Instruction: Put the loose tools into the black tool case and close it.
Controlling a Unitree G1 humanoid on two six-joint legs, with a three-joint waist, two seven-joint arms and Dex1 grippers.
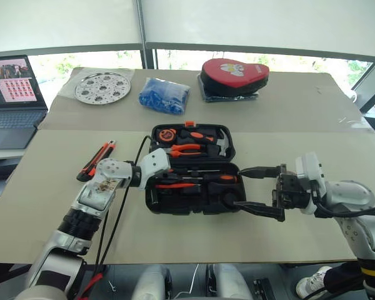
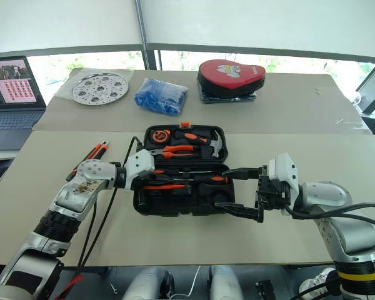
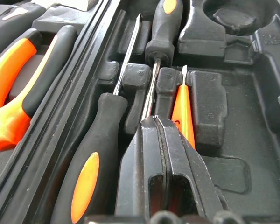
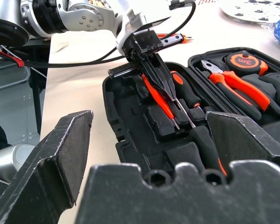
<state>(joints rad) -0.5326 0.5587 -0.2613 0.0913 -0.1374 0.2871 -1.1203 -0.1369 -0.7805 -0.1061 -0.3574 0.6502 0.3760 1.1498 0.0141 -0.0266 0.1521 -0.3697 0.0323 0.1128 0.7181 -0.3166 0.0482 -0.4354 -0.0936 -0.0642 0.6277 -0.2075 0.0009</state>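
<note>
The surface [image 1: 250,237] carries the open case [image 1: 190,164] near its middle, lid half toward the far edge and tray half toward the near edge. The case is rigid moulded plastic and probably light for its bulk; to close it, the far lid edge by the orange latch [image 1: 189,124] looks like the place to push, since the hinge runs across the middle. The lid half holds pliers [image 1: 186,149], a hammer [image 1: 222,145] and a tape measure [image 1: 167,134].

In the tray two screwdrivers [image 3: 91,154] lie in their slots: stiff steel shafts with thick rubbery handles, easy to pinch at the handle's waist, less so on the thin, slick shaft. The knife [image 1: 97,159] lies loose on the surface toward the left edge, well apart from the case. It is a flat, hard body, best taken across its narrow sides near the middle so it does not pivot.

The slim tester [image 3: 182,109] is the lightest and most delicate piece, likely to twist or slip if held off-centre.

The left gripper [image 3: 161,140] is down in the tray with its fingers [image 3: 177,158] closed together, beside the tester; whether it pinches it I cannot tell. The right gripper [image 1: 260,192] hovers at the case's right end, fingers spread wide, holding nothing.
</note>
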